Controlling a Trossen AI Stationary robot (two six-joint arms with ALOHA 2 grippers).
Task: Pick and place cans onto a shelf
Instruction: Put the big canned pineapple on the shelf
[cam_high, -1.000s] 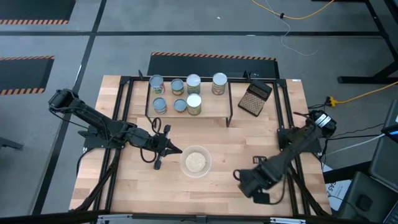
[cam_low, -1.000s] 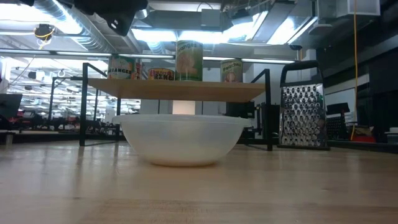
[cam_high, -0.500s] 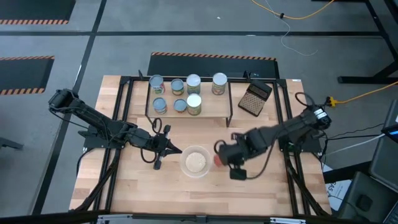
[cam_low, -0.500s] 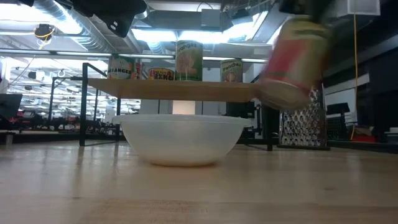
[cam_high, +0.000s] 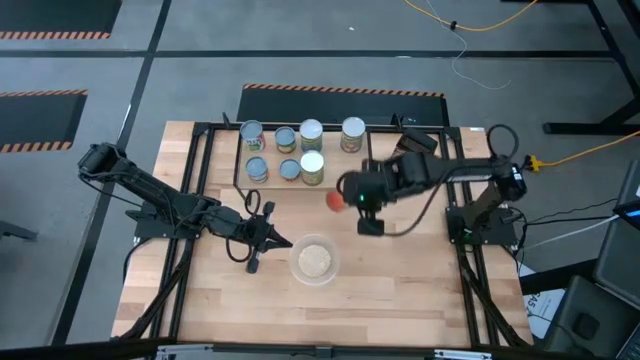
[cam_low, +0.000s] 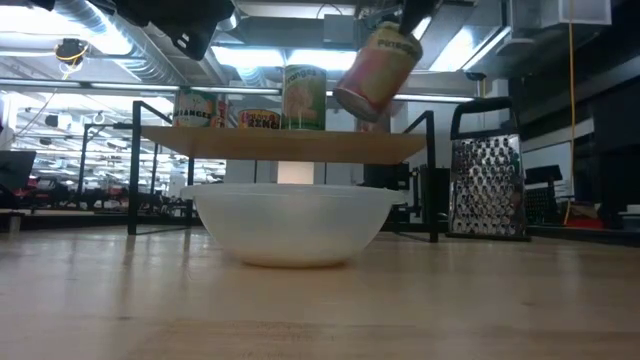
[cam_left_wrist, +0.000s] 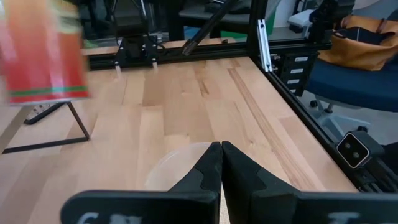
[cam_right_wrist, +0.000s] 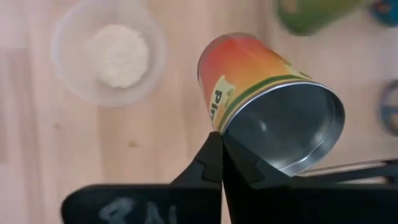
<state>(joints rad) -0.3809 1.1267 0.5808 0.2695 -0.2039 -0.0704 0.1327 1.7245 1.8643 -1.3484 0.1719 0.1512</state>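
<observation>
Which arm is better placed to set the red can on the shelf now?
The right. Its gripper already holds the red can, tilted, just above the shelf at its front edge. The left gripper, shut and empty, is held well above the table beside the bowl.

The light-wood counter (cam_high: 400, 290) carries the shelf (cam_high: 340, 172) at its far side with seven cans (cam_high: 311, 168) standing on the board, a dark grater (cam_high: 410, 158) just beside the shelf, and a clear bowl (cam_high: 315, 261) of pale grains nearer the front.
</observation>
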